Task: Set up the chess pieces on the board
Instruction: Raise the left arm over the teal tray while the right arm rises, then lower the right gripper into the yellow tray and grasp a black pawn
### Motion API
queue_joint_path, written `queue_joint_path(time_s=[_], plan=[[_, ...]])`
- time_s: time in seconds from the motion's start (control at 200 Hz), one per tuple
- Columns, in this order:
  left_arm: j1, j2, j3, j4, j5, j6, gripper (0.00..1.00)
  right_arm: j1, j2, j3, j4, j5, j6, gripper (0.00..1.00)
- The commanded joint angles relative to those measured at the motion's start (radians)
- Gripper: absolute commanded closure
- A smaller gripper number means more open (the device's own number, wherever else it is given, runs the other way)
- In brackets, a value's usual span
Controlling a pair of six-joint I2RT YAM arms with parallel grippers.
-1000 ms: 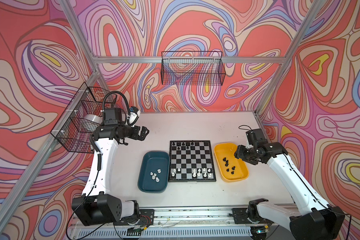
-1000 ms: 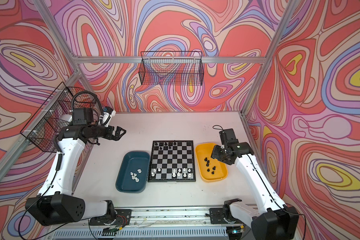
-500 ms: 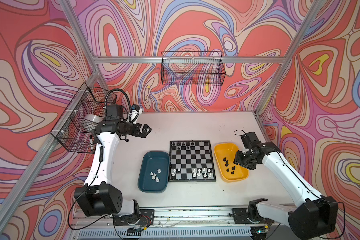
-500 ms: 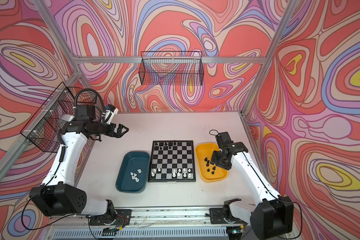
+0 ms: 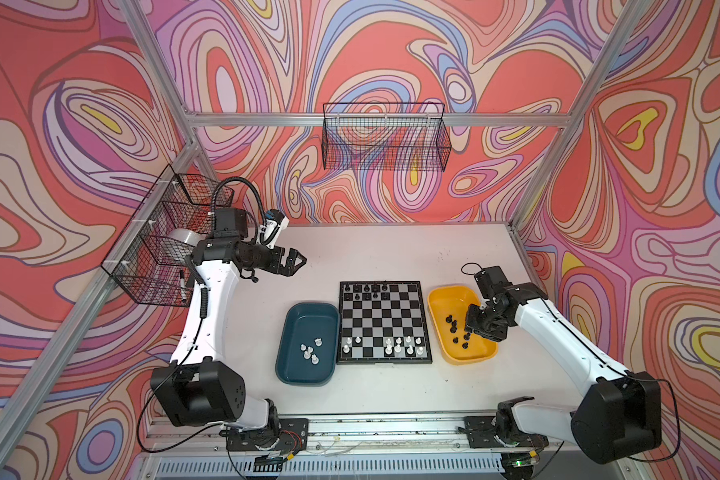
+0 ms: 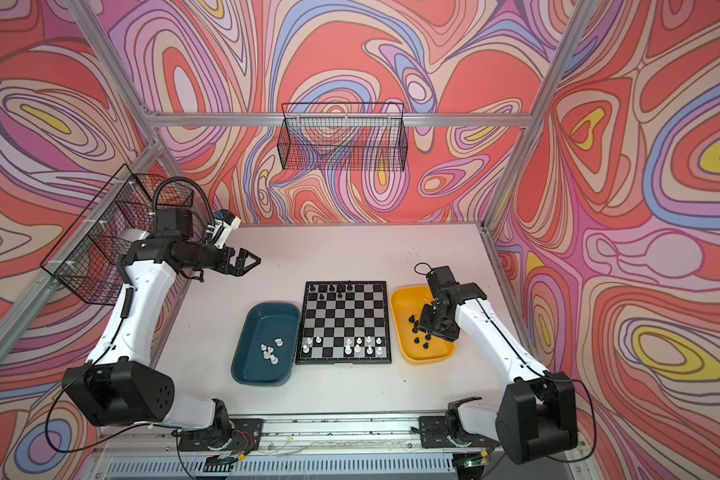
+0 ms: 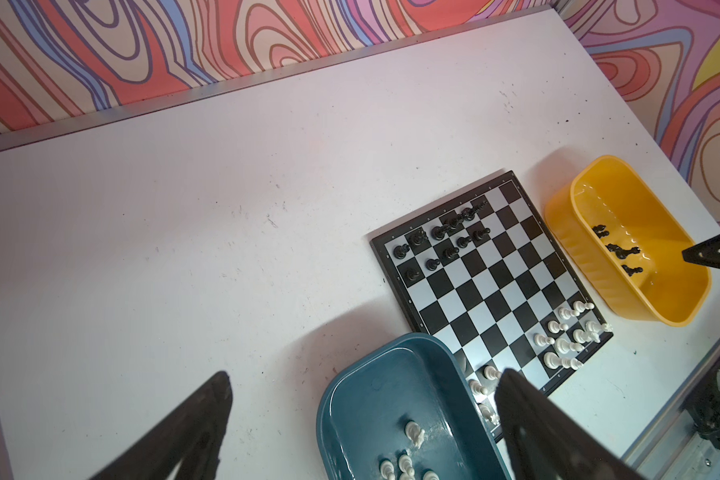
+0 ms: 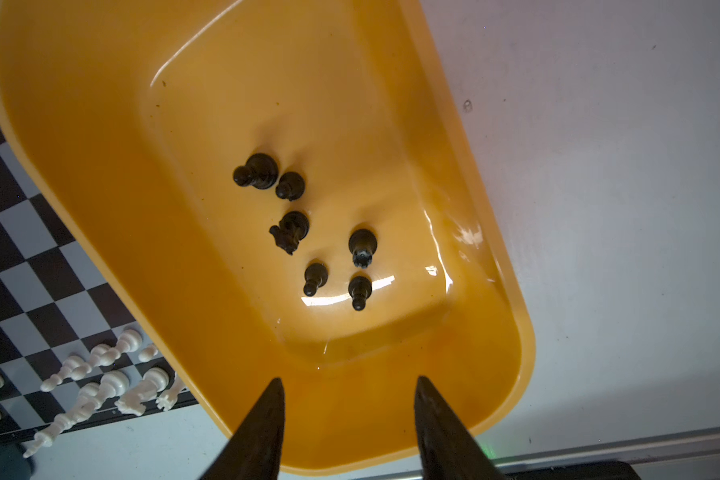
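We see a pale surface [image 5: 391,249] inside patterned walls, with one wire basket [image 5: 385,137] on the far wall and another wire basket [image 5: 163,241] on the left wall. The left arm [image 5: 213,299] is raised at the far left, well apart from everything on the surface; the right arm [image 5: 558,328] bends down over the right side.

The board [image 5: 385,320] lies flat near the middle of the surface. The teal tray [image 5: 285,332] is just beside its left edge and the yellow tray [image 5: 445,299] just beside its right edge.

The left claw [image 5: 298,263] points toward the right; its jaws are spread wide and hold nothing. The right claw [image 8: 348,380] hangs over the near part of the yellow tray; its jaws are parted with nothing between them, clear of the pieces below.

The black pieces [image 5: 366,291] stand in the two far rows of the board, all on its left half. The white pieces [image 5: 398,347] stand in the two near rows, most on the right half and three toward the left.

Six loose black pieces [image 8: 321,232] lie in the yellow tray, among them a knight [image 8: 289,230]; a few loose white pieces [image 5: 310,353] cluster at the near end of the teal tray.
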State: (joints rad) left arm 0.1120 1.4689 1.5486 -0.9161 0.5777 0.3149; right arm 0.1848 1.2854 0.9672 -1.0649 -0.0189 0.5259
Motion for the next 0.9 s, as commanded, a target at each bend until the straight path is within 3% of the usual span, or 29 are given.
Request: queue_joint_path(time_s=[0.0, 0.896], plan=[[-0.002, 0.017, 0.033, -0.033, 0.028, 0.021, 0.01, 0.006, 0.030, -0.019, 0.032, 0.017, 0.009, 0.49], [-0.002, 0.060, 0.030, -0.061, 0.050, 0.046, 0.00, 0.007, 0.195, -0.070, 0.176, 0.066, 0.033, 0.63]])
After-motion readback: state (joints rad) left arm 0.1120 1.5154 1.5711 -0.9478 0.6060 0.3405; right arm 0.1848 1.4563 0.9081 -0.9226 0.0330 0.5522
